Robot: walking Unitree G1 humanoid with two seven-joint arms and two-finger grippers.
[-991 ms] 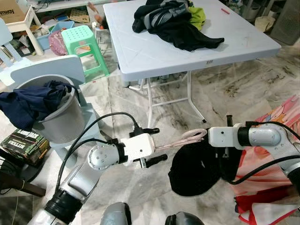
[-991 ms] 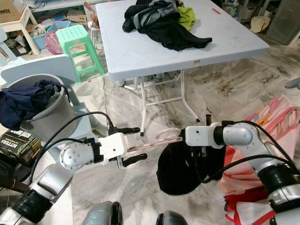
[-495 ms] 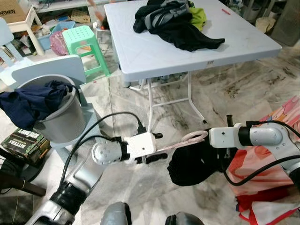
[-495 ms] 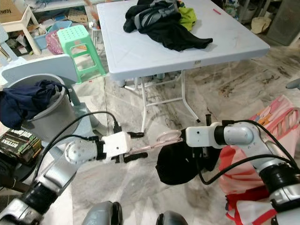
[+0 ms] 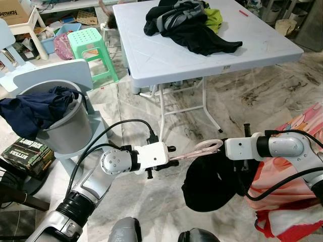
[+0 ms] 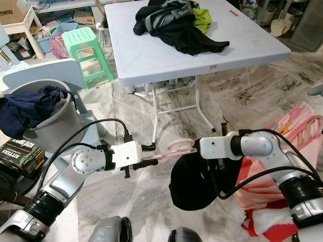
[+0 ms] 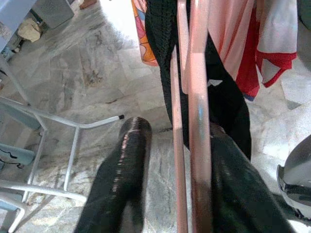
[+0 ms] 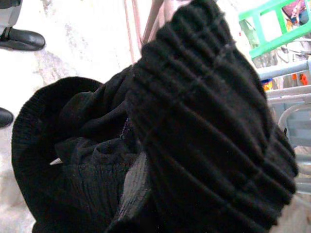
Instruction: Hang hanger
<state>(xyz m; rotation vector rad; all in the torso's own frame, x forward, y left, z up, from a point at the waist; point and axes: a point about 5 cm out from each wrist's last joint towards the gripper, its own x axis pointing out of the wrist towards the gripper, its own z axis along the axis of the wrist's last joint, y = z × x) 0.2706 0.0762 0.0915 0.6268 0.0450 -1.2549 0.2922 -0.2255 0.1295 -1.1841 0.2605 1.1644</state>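
A pink hanger (image 5: pixel 202 147) runs level between my two arms, low over the marble floor. My left gripper (image 5: pixel 170 155) is partly open around its near end; in the left wrist view the pink rods (image 7: pixel 197 121) lie between the black fingers (image 7: pixel 119 179). A black knit garment (image 5: pixel 209 184) hangs bunched from the hanger's far end, under my right wrist (image 5: pixel 242 147). My right gripper sits inside that garment, and the black knit (image 8: pixel 194 126) covers it in the right wrist view.
A white folding table (image 5: pixel 166 55) stands just ahead with a pile of clothes (image 5: pixel 189 25) on it. A grey bucket (image 5: pixel 65 131) holding dark blue cloth is on the left, and a green stool (image 5: pixel 93 45) stands behind it. Pink and red fabric (image 5: pixel 292 201) hangs at the right.
My left gripper's fingers, wide apart a second ago, have closed in on the hanger's near end. The black garment and my right arm have stayed about where they were.
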